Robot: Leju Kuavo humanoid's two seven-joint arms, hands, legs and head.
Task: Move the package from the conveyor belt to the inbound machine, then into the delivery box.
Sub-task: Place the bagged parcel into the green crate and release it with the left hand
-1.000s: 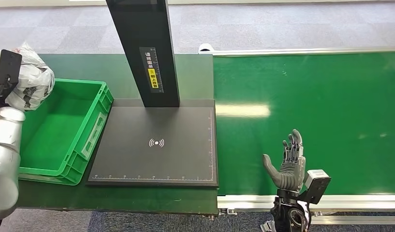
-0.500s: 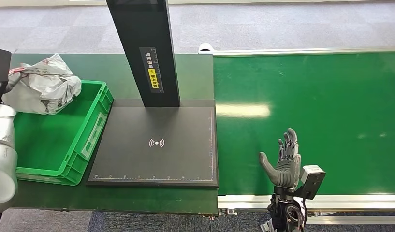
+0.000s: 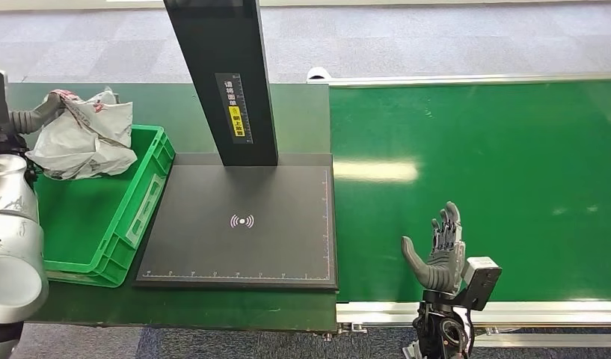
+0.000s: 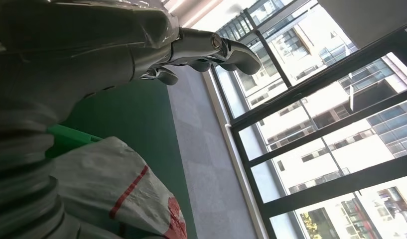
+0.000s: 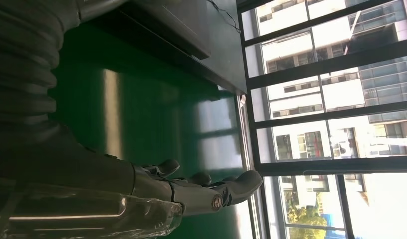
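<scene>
The package (image 3: 85, 138), a crumpled white plastic bag with red marks, lies over the far left corner of the green delivery box (image 3: 130, 217). My left hand (image 3: 33, 118) reaches in from the left, its fingers straight and touching the bag's red top corner. In the left wrist view the fingers (image 4: 191, 47) stretch out with nothing between them, and the package (image 4: 106, 184) sits beside the wrist cover. My right hand (image 3: 440, 250) stands open, palm sideways, over the near edge of the green conveyor belt (image 3: 496, 172); its spread fingers (image 5: 191, 191) hold nothing.
The inbound machine's black scan plate (image 3: 242, 247) lies between box and belt, with its black post (image 3: 223, 75) rising at the back. The belt's metal rail (image 3: 541, 310) runs along the near edge. Grey carpet (image 3: 437, 37) lies beyond.
The left arm swung the package from the far left rightward onto the box's far corner. Its fingers have straightened off the bag. The right hand sank slightly.
</scene>
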